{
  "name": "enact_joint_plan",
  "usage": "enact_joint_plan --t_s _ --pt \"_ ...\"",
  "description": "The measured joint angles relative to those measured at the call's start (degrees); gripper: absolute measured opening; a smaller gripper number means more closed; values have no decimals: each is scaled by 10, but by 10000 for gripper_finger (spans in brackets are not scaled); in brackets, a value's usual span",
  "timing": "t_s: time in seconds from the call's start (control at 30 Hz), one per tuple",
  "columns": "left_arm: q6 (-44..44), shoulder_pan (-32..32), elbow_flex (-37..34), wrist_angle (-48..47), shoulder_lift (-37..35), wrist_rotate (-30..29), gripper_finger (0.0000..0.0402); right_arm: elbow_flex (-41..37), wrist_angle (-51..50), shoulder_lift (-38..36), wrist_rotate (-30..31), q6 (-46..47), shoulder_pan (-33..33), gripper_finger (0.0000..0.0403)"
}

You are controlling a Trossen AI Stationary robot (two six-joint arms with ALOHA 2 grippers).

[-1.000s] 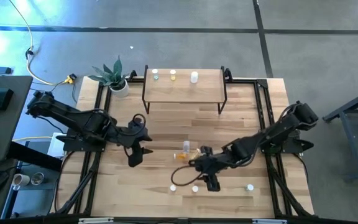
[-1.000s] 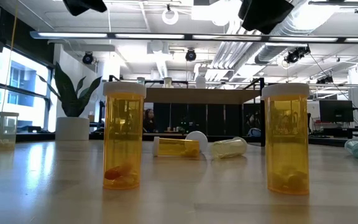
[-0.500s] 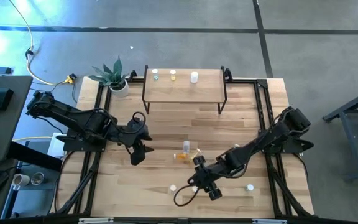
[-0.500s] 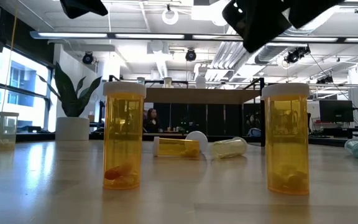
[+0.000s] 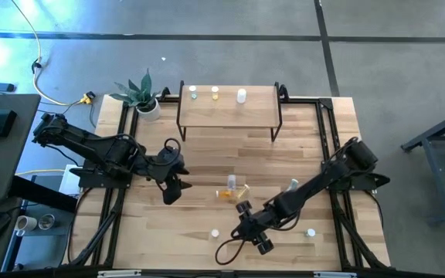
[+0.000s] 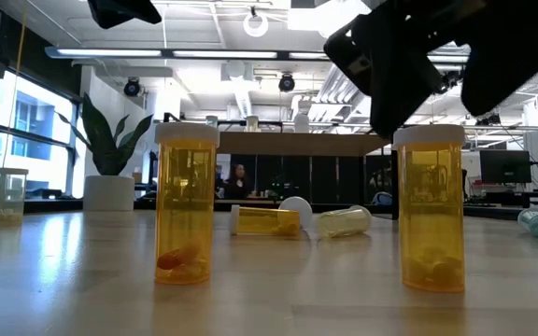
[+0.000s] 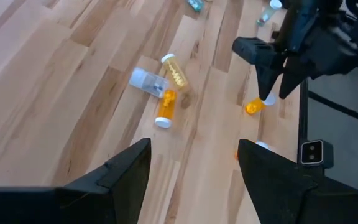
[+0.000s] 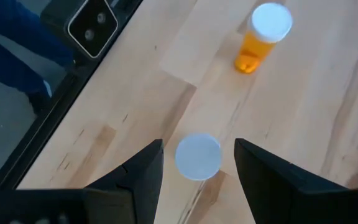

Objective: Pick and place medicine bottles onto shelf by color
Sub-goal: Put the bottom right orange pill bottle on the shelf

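Two upright orange bottles each hold a few pills.

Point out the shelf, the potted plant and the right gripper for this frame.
shelf [image 5: 257, 114]: high view, bare part of its wooden top.
potted plant [image 5: 139, 93]: high view, on its leaves.
right gripper [image 8: 197, 163]: right wrist view, midway between its open fingertips, above an upright bottle's cap.

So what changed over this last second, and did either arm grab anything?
The right tool moved toward the table's near edge and now hangs open over an upright orange bottle, holding nothing. The left tool stayed put, open and empty. The bottles on the shelf and the table did not move.
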Motion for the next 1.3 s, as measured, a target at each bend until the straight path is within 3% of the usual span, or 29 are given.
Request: enact_joint_plan --t_s 0.57,0.97,1.3 --pt "-8 0 0 0 0 -4 230 0 15 25 -13 5 1 185" --pt "-9 0 0 0 0 -7 230 0 16 25 -11 50 1 111" --pt "-9 0 0 0 0 -15 230 0 16 24 -11 120 -3 108"
